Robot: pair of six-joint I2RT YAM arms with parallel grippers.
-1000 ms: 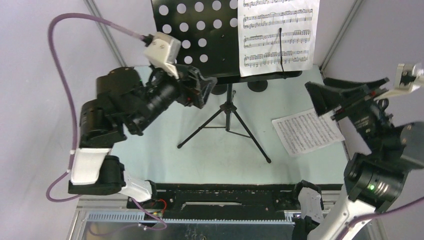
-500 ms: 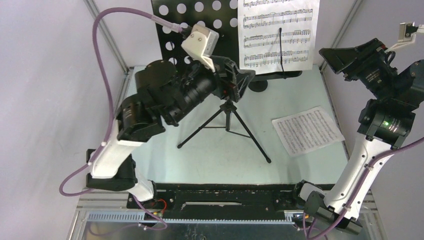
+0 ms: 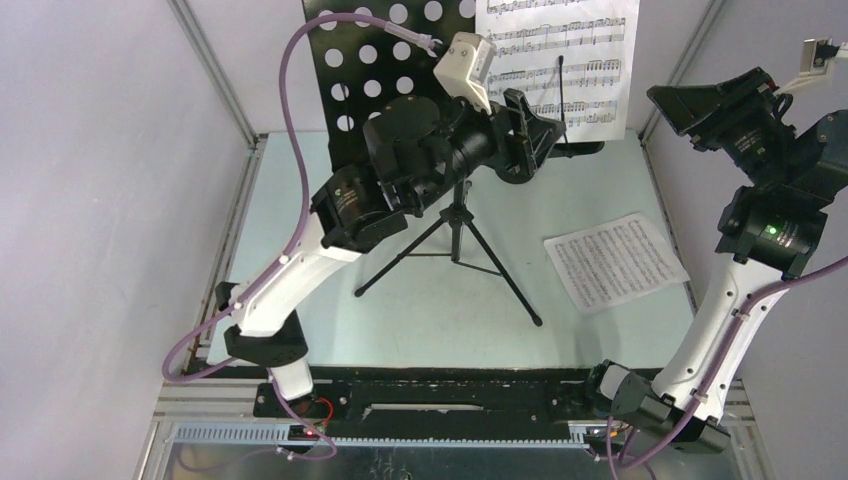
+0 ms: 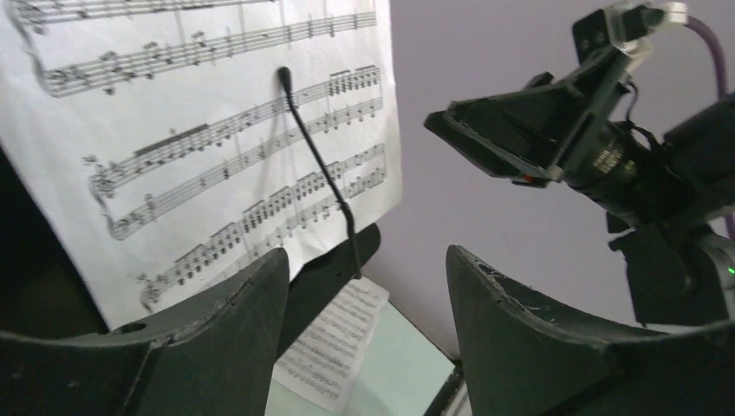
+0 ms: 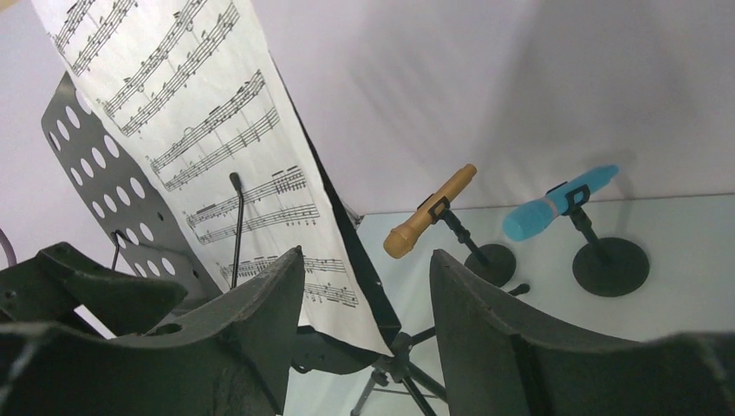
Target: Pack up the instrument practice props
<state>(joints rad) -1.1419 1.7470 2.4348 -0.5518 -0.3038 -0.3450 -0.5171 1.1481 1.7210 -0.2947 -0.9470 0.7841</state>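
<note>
Lilac walls [image 3: 100,150] enclose the tabletop [image 3: 420,310] — one loose page [image 3: 615,262].

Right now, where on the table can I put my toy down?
Biggest bare patch: the front of the table, between the tripod legs and the near edge. A smaller one lies between tripod and loose page. The back is crowded: rack, left gripper, tan microphone and blue microphone.
</note>
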